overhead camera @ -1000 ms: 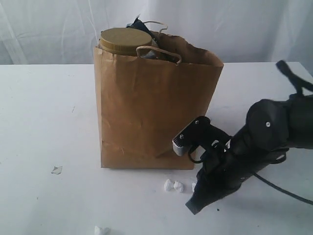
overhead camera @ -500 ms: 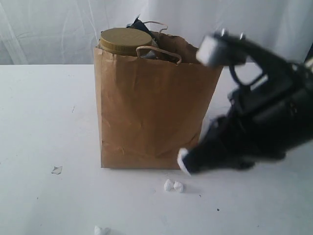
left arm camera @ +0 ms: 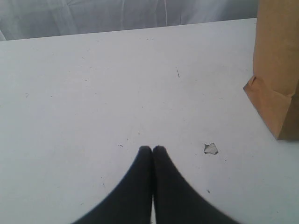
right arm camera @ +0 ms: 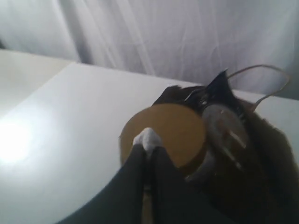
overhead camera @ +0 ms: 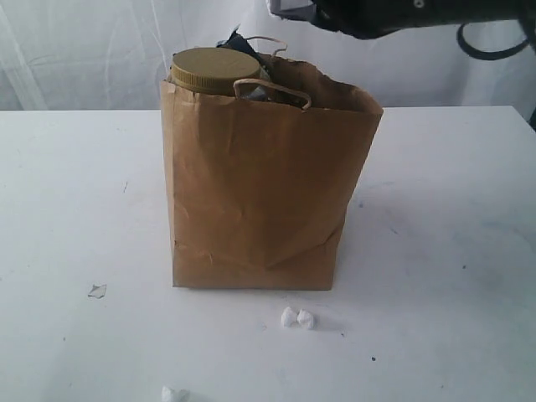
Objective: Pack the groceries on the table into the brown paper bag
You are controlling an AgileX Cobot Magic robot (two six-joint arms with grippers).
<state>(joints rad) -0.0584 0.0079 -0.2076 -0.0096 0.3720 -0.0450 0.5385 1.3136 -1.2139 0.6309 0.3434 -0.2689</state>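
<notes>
The brown paper bag (overhead camera: 260, 193) stands upright mid-table with its twisted handles (overhead camera: 270, 86) up. The olive lid of the big clear jar (overhead camera: 215, 69) pokes out of its top, beside a dark package (overhead camera: 237, 39). My right arm (overhead camera: 394, 12) hangs above the bag at the top edge of the exterior view. In the right wrist view my right gripper (right arm camera: 149, 148) is shut on a small white crumpled scrap (right arm camera: 147, 138), directly over the jar lid (right arm camera: 180, 133) and next to a dark shiny-topped item (right arm camera: 224, 128). My left gripper (left arm camera: 152, 149) is shut, empty, well above the table (left arm camera: 93, 93).
Two white scraps (overhead camera: 297, 318) lie just in front of the bag, another (overhead camera: 172, 394) at the front edge. A flat pale scrap (overhead camera: 97, 291) lies left of the bag and shows beside my left fingertips (left arm camera: 211, 149). The bag's lower corner (left arm camera: 275, 107) is near. White curtain behind.
My right arm rose from the table in front of the bag's right corner to above the bag's mouth, carrying a white scrap. One scrap near the bag is gone from the table.
</notes>
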